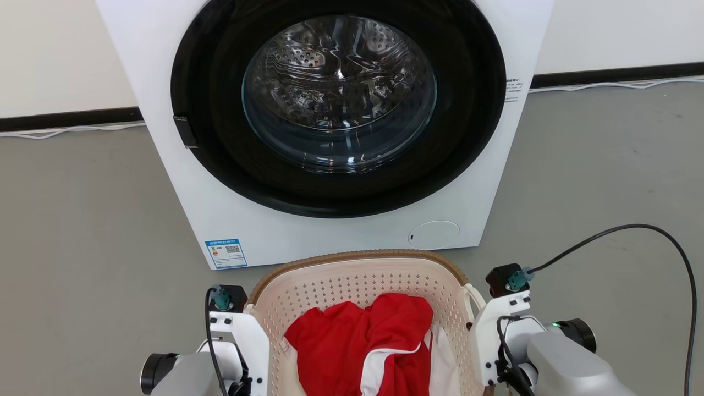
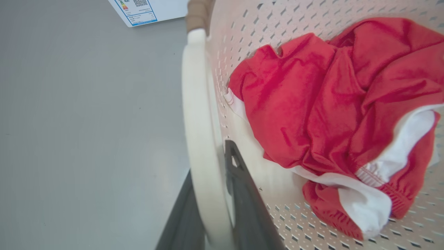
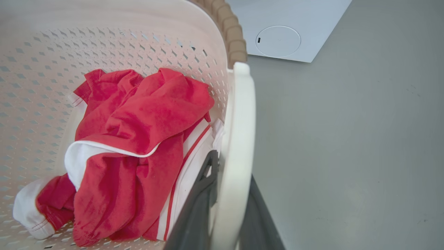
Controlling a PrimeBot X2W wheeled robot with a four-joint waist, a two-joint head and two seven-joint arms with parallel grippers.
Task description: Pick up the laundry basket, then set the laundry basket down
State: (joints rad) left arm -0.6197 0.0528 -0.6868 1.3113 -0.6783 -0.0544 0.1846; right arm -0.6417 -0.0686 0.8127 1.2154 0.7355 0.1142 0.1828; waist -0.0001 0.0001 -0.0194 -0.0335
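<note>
The laundry basket (image 1: 352, 256), cream-white and perforated with a brown woven-look rim, is low in the head view, just in front of the washing machine. A red and white garment (image 1: 363, 341) lies inside it. My left gripper (image 2: 208, 163) is shut on the basket's left white handle (image 2: 197, 114), one dark finger inside the wall and one outside. My right gripper (image 3: 232, 166) is shut the same way on the right white handle (image 3: 239, 125). Both pale wrists flank the basket in the head view. I cannot tell whether the basket's bottom touches the floor.
A white front-loading washing machine (image 1: 220, 209) with its round glass door (image 1: 338, 93) shut stands directly behind the basket. Grey floor (image 1: 594, 176) spreads to both sides. A black cable (image 1: 632, 226) loops off my right arm. A wall with a dark baseboard runs behind.
</note>
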